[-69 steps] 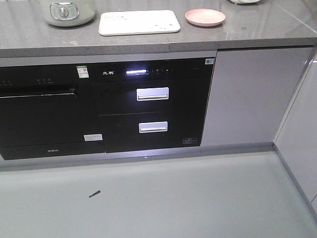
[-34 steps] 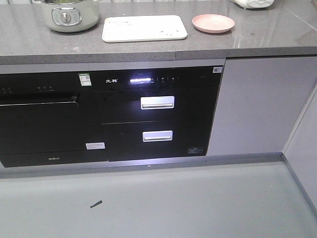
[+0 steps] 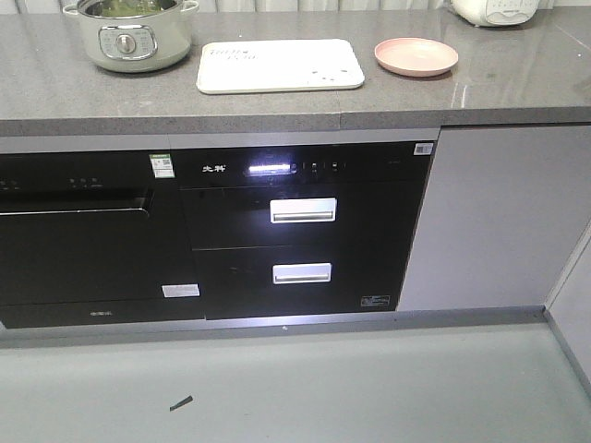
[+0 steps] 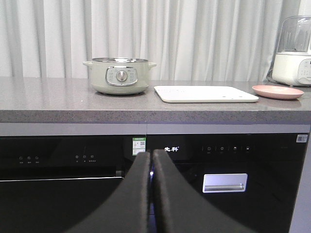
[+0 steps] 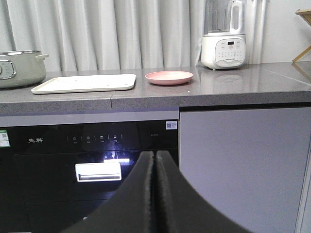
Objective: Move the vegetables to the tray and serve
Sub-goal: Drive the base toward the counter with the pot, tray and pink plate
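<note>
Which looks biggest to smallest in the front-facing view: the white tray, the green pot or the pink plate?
1. The white tray, the widest of the three.
2. The green pot, though the picture's top edge cuts it off, so this place is less sure.
3. The pink plate, plainly the smallest.

The right gripper [image 5: 155,158], jaws pressed together, faces the counter [image 5: 218,92] holding a tray [image 5: 85,82], pink plate [image 5: 169,77] and blender [image 5: 223,36].

Along the top of the frame, the desk [image 3: 499,88] carries the electric pot [image 3: 137,35] at left, the tray [image 3: 280,65] at centre and the plate [image 3: 416,56] further right. The drawer unit [image 3: 305,242] sits below the tray.
</note>
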